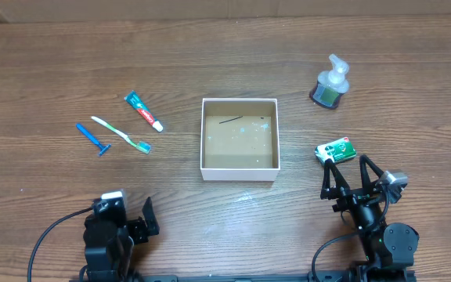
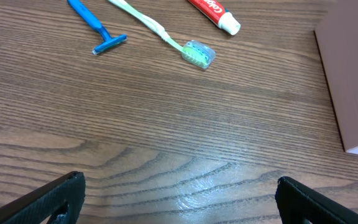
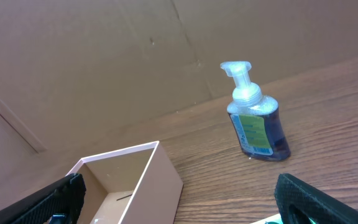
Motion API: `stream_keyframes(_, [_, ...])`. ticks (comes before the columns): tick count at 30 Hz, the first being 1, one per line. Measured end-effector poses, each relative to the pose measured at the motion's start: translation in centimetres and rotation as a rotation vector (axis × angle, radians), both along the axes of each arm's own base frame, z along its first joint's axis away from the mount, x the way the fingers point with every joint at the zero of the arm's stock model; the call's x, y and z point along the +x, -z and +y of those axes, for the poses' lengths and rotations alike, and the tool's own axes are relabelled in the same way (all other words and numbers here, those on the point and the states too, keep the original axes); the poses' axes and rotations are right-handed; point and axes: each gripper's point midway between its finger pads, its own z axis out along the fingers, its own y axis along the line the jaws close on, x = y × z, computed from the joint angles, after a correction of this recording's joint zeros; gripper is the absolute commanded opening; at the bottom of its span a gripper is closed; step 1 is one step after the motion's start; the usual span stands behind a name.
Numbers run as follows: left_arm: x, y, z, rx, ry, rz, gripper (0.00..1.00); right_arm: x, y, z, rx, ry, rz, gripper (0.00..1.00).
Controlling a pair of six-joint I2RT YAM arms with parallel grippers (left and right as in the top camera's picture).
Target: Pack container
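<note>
The container (image 1: 239, 172), a square white-walled box with a brown floor, sits mid-table and is empty; it also shows in the left wrist view (image 2: 353, 87) and the right wrist view (image 3: 160, 180). Left of it lie a toothpaste tube (image 1: 143, 110), a toothbrush (image 1: 120, 134) and a blue razor (image 1: 92, 139); these also show in the left wrist view as the toothpaste (image 2: 215, 11), toothbrush (image 2: 166, 34) and razor (image 2: 98, 28). A soap pump bottle (image 1: 331, 84) stands back right (image 3: 257, 118). A green box (image 1: 337, 150) lies just ahead of my open right gripper (image 1: 346, 174). My open left gripper (image 1: 128, 215) is empty.
A cardboard wall (image 3: 104, 56) stands behind the table's far edge. Bare wood table (image 1: 45, 70) surrounds the items.
</note>
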Motion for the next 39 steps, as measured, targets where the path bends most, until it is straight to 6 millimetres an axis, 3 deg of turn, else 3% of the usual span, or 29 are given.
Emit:
stream_keyframes(17, [0.0,0.0,0.0,0.0,0.0,0.0,1.0,0.1,0.2,0.0,0.0,-0.003,0.011,1.0])
stream_keyframes(26, [0.0,0.0,0.0,0.0,0.0,0.0,1.0,0.7,3.3,0.8,0.008,-0.048,0.182,1.0])
stream_keyframes(31, [0.0,0.0,0.0,0.0,0.0,0.0,1.0,1.9,1.9,1.1,0.013,-0.068,0.307,1.0])
stream_keyframes(39, [0.0,0.0,0.0,0.0,0.0,-0.001,1.0,5.4,-1.8,1.2,0.007,-0.09,0.695,1.0])
